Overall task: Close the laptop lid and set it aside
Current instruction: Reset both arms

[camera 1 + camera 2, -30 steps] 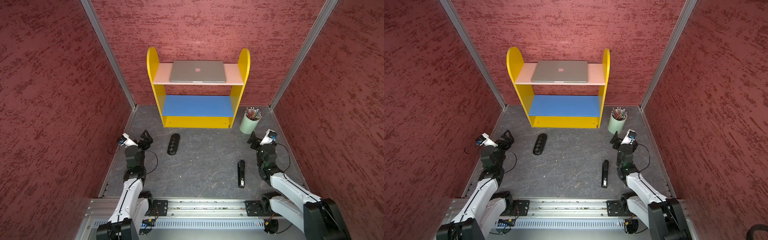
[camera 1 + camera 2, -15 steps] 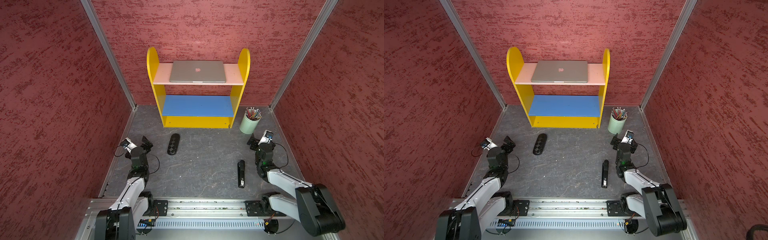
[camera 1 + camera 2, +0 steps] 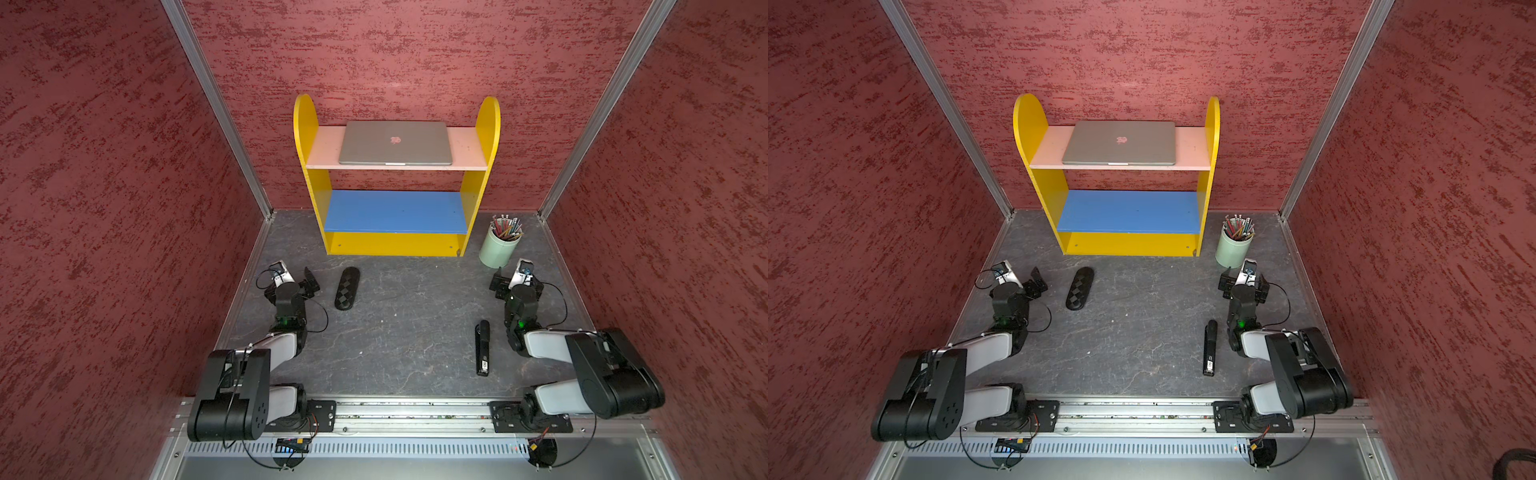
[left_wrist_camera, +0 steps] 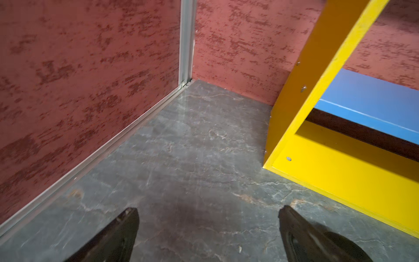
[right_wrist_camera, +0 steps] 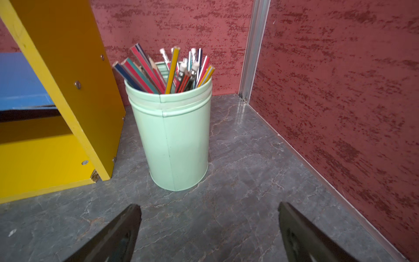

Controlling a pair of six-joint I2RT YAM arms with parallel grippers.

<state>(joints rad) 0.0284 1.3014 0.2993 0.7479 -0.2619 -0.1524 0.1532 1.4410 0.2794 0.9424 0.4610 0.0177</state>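
The silver-grey laptop lies flat on the pink top shelf of the yellow shelf unit at the back, seen in both top views. The laptop lid is down, with its reddish logo facing up. My left gripper hovers low over the floor at the left, open and empty. In the left wrist view the left gripper has only grey floor between its fingers. My right gripper sits low at the right, just in front of the pencil cup, open and empty. The right wrist view shows the right gripper wide apart.
A mint-green cup of pencils stands beside the shelf unit's right leg. A black oval case lies near my left gripper and a black stapler near my right arm. Red walls close in three sides. The blue lower shelf is bare.
Both arms have folded back, their elbows now raised over the front rail. The grippers moved lower and stayed open, each shifted slightly inward. The laptop has not moved.
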